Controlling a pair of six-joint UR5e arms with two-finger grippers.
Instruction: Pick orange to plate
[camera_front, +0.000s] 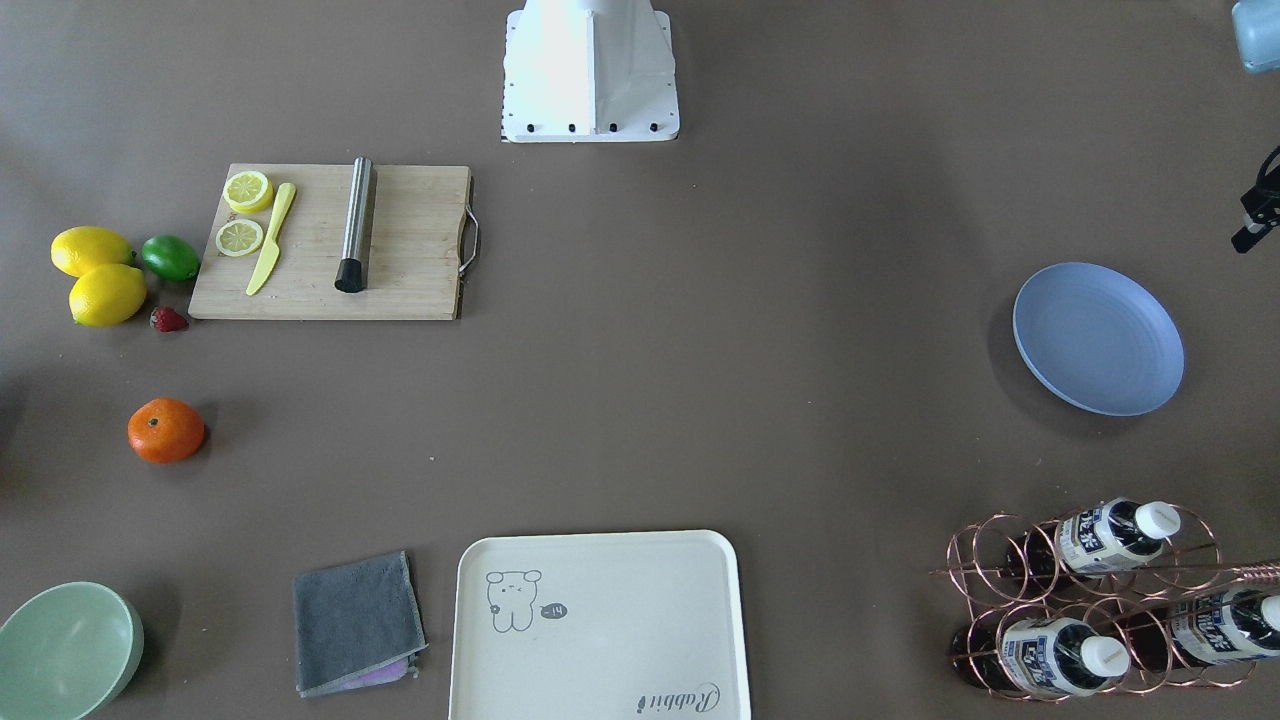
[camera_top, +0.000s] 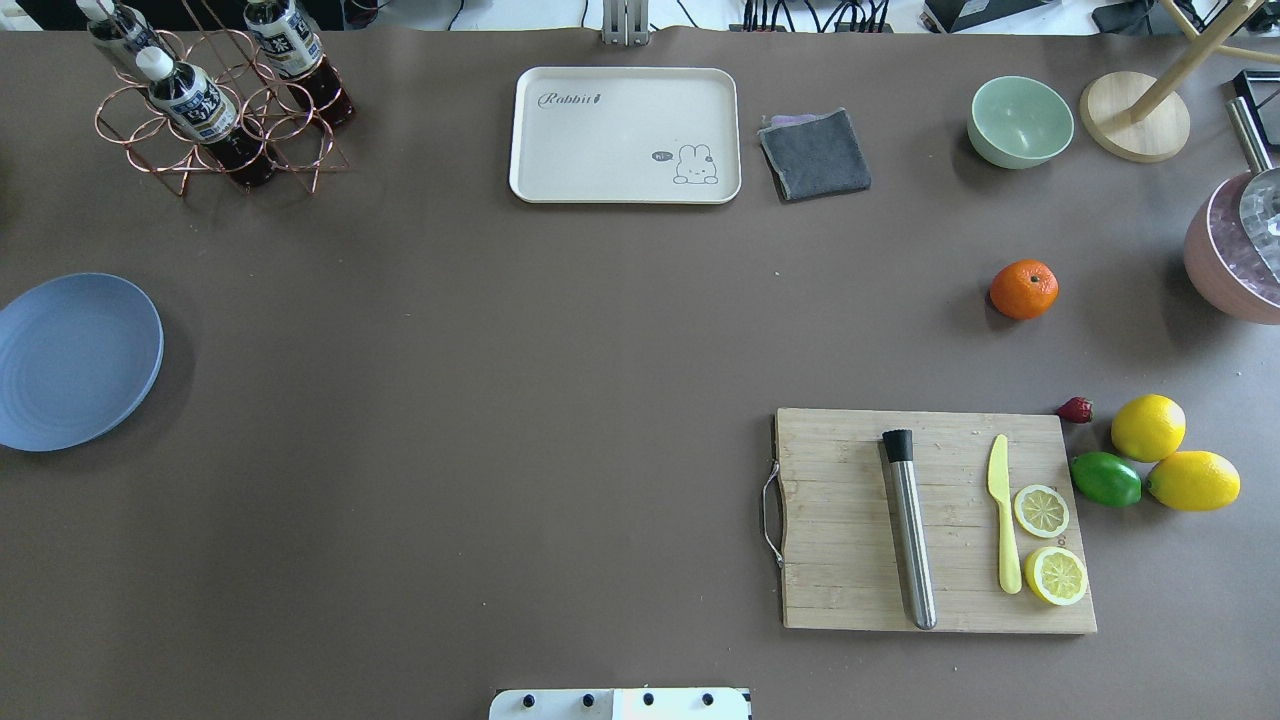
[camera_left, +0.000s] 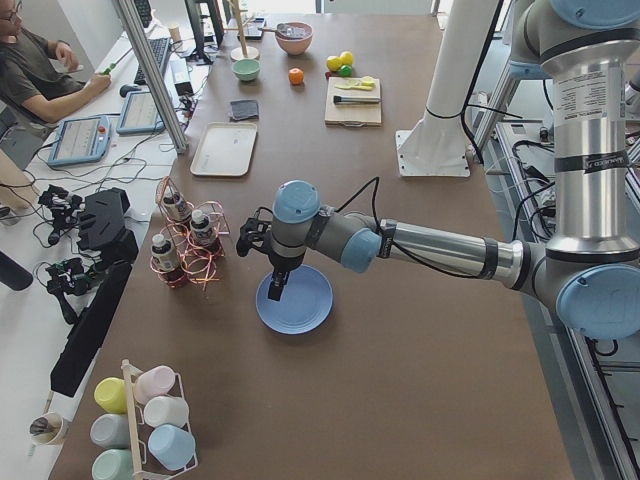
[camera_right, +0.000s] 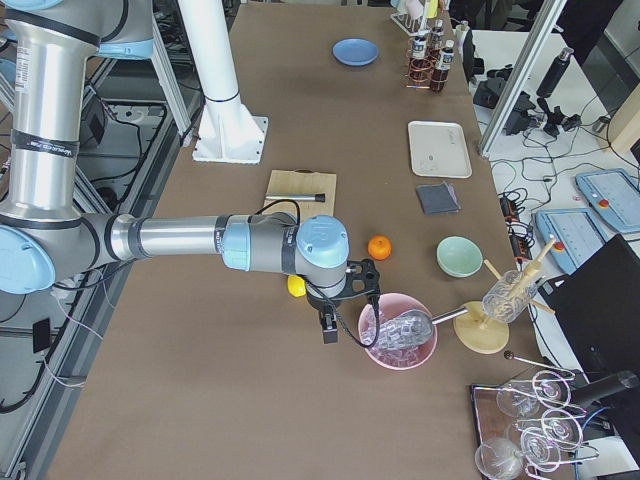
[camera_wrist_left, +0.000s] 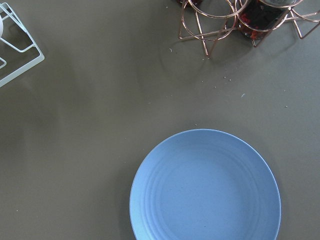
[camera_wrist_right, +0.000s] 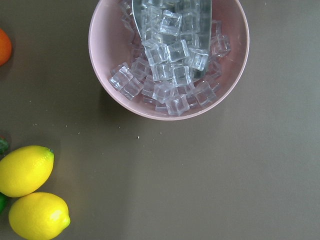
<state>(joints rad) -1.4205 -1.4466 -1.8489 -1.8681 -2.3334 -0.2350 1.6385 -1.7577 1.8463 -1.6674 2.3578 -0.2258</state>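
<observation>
Pink bowl (camera_wrist_right: 170, 115) holds ice cubes (camera_wrist_right: 170, 75) | orange (camera_top: 1023, 289) on table (camera_top: 500, 400), well apart from plate (camera_top: 70, 360) | both jaws: cannot tell

One orange (camera_top: 1024, 289), one blue plate (camera_top: 75, 360). Two whole lemons (camera_top: 1148, 427), two cut lemon pieces (camera_top: 1041, 510), one lime (camera_top: 1105, 479), one strawberry (camera_top: 1076, 409). Three bottles (camera_top: 190, 100), one cutting board (camera_top: 840, 520), one cream tray (camera_top: 600, 140), one grey cloth (camera_top: 815, 155).

Silver arms (camera_left: 440, 250) bear pale-blue joint caps (camera_left: 296, 200) and black cables (camera_left: 378, 200); the white base (camera_front: 590, 90) seems screw-studded.

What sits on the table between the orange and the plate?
Nothing: in the overhead view only bare table runs from the orange to the plate.
</observation>
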